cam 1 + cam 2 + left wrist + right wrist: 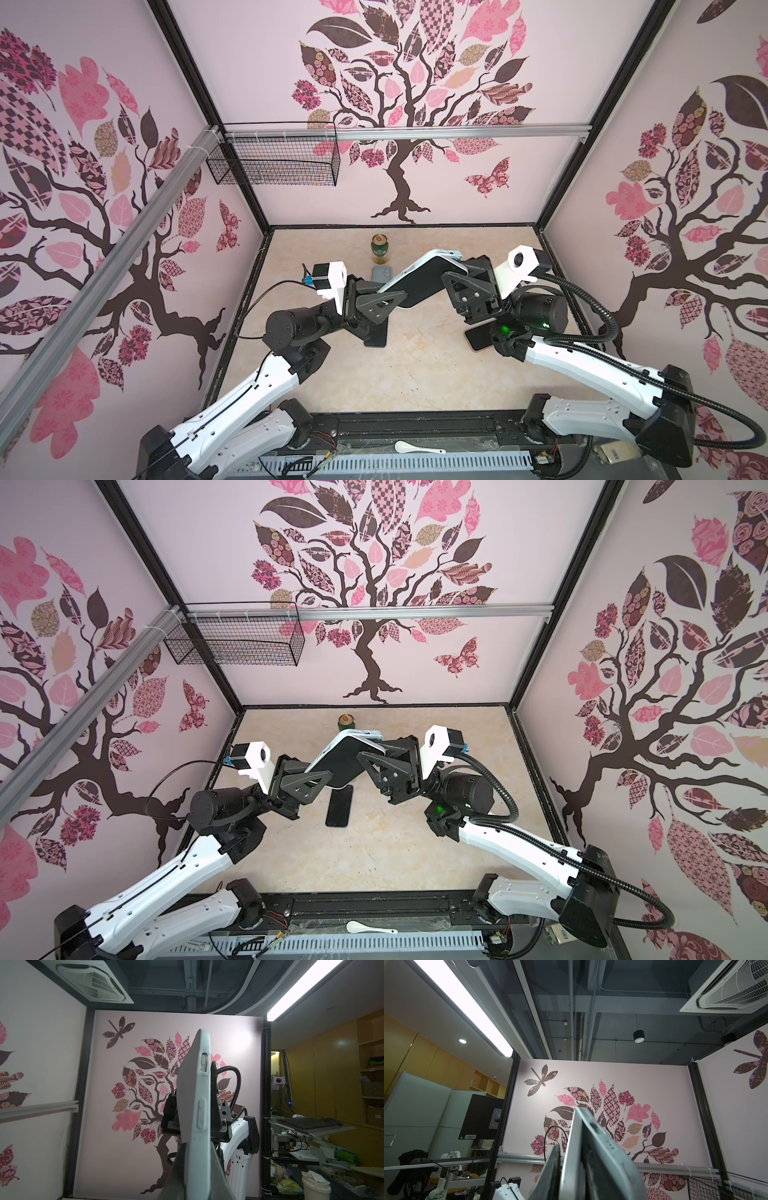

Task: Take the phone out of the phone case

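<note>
Phone (pixel 424 284) (dark screen up) hangs aloft: left gripper (pixel 395 294) clamps phone case (pixel 193 1105), right gripper (pixel 451 276) seemingly pinches the phone.

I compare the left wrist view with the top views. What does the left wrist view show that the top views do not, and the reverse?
Only the left wrist view: the pale phone case's side edge with its button cover, and a ceiling air conditioner. Only the top views: a green can, a black phone lying flat on the table, a white spoon. Both: the case in the air, the left gripper shut on it, the right gripper at its other end.
</note>
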`<action>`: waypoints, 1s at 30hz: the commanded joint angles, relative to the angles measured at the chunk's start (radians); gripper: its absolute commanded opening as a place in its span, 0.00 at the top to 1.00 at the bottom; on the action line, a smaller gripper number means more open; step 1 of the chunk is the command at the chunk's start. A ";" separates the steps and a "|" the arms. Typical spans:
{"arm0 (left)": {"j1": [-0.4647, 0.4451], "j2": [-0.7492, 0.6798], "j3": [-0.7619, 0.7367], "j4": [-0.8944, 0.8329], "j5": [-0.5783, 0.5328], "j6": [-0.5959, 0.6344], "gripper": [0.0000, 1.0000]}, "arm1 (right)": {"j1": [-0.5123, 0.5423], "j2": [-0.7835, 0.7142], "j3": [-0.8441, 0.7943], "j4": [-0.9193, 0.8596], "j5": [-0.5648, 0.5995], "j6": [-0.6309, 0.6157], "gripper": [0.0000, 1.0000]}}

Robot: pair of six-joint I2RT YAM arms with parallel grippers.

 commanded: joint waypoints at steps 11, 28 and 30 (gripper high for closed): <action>-0.002 -0.066 -0.005 -0.226 -0.169 0.067 1.00 | 0.039 -0.096 0.009 -0.302 -0.148 -0.222 1.00; 0.075 -0.212 0.098 -0.901 -0.179 0.309 0.35 | -0.016 -0.358 0.020 -1.187 0.113 -0.901 1.00; 0.096 -0.195 0.164 -1.059 -0.162 0.377 0.36 | -0.017 -0.367 0.030 -1.311 0.173 -1.017 1.00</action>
